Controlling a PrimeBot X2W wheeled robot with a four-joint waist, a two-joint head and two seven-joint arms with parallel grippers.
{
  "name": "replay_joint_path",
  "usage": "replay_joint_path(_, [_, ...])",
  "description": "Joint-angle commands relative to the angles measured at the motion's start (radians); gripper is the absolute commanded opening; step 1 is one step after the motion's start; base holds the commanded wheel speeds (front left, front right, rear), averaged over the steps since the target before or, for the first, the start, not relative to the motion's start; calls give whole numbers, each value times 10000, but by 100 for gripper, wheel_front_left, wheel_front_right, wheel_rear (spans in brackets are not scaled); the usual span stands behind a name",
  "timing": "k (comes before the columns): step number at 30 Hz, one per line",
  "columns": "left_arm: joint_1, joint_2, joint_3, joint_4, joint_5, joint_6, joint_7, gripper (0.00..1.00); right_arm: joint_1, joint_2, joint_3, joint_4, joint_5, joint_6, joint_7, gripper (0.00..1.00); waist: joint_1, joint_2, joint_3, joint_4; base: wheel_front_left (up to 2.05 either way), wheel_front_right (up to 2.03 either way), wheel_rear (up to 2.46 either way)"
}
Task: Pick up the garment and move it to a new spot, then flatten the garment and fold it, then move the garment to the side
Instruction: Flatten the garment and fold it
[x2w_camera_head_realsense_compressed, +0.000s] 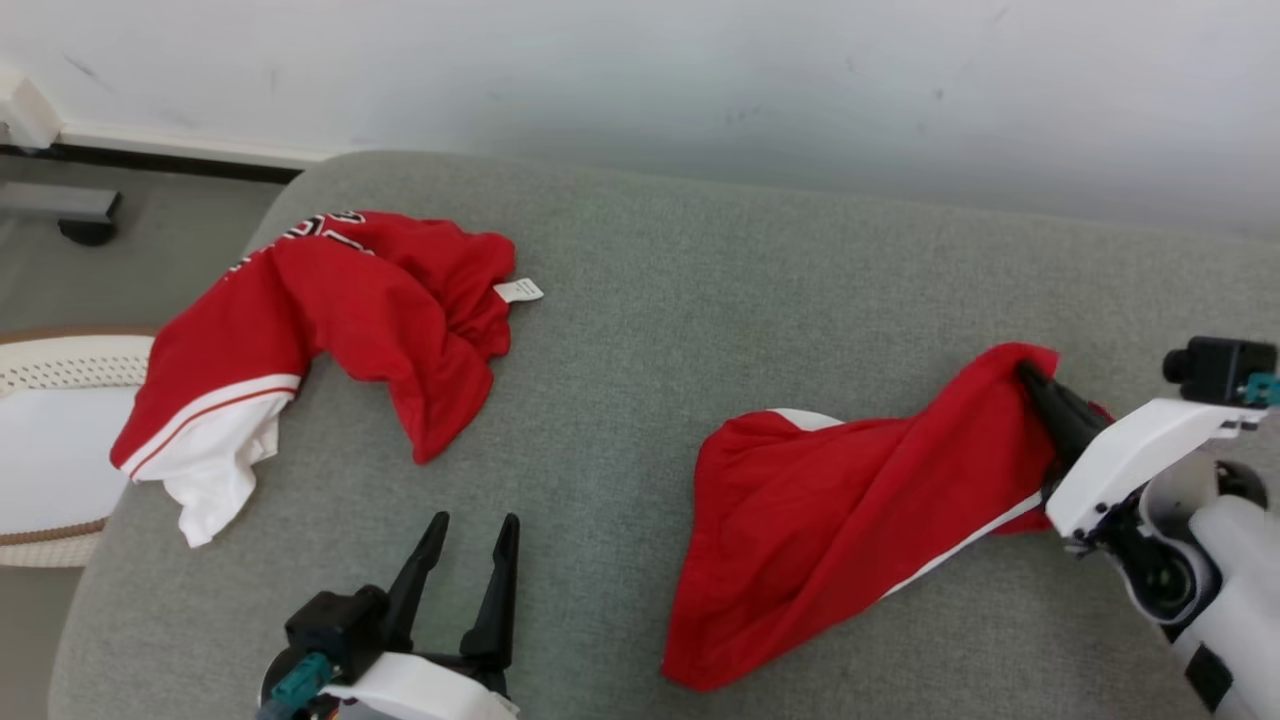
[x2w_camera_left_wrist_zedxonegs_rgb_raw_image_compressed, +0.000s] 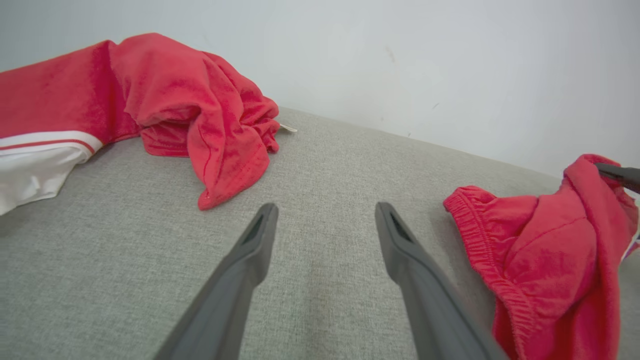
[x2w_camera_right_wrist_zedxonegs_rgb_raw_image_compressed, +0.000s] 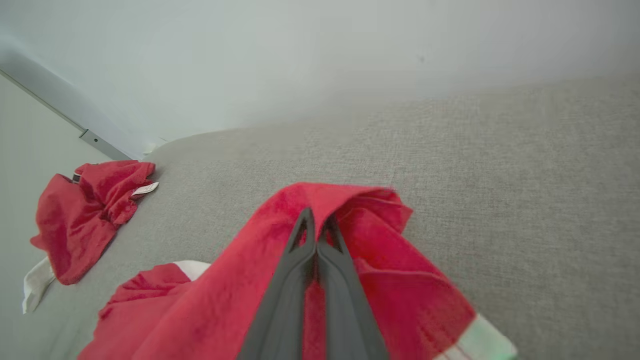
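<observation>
Pinching a raised fold of the red shorts, the right gripper has its two dark fingers pressed together with cloth wrapped over the tips. In the right wrist view the right gripper shows no gap between the fingers, and the red shorts drape down both sides of them.

Shorts sit on the right half of the grey cushion. The pinched end is lifted; the rest trails toward the front edge and lies on the fabric. White side stripe visible. Gathered elastic waistband shows in the left wrist view on the red shorts.

Left gripper is low at the front of the cushion, fingers spread wide, nothing between them. It is well apart from both garments.

Red jersey lies crumpled at the far left corner, white sleeve lying on the cushion near its left edge, a small white label sticking out on its right side.

White perforated container with a brown rim stands on the floor, left of the cushion. Pale wall behind.
</observation>
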Motion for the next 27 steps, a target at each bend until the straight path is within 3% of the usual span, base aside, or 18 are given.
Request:
replay_joint_path(1, [114, -5, 58, 66, 177, -38, -4, 100, 168, 109, 154, 72, 170, 0, -66, 42, -1, 0, -253, -96, 0, 0, 0])
replay_joint_path(2, [158, -9, 93, 81, 198, -39, -4, 100, 277, 114, 277, 89, 238, 0, -86, 100, -1, 0, -362, -164, 0, 0, 0])
replay_joint_path(10, [478, 11, 380, 33, 266, -76, -4, 100, 763, -182, 1222, 159, -3, 0, -824, 100, -1, 0, -1215, -944, 0, 0, 0])
replay_joint_path(18, [922, 47, 580, -65, 346, -120, -4, 100, 1693, -765, 1073, -409, -263, 0, -2578, 100, -1, 0, -1733, -1535, 0, 0, 0])
replay_joint_path(22, [1157, 114, 400, -122, 291, -227, -4, 100, 2557, -678, 273, -794, -740, 0, -2983, 100, -1, 0, -1830, -1697, 0, 0, 0])
replay_joint_path(27, [1302, 358, -11, 103, 114, -322, 90, 100, 4173, 310, -2371, -2045, -2283, 0, -2991, 100, -1, 0, -1828, -1896, 0, 0, 0])
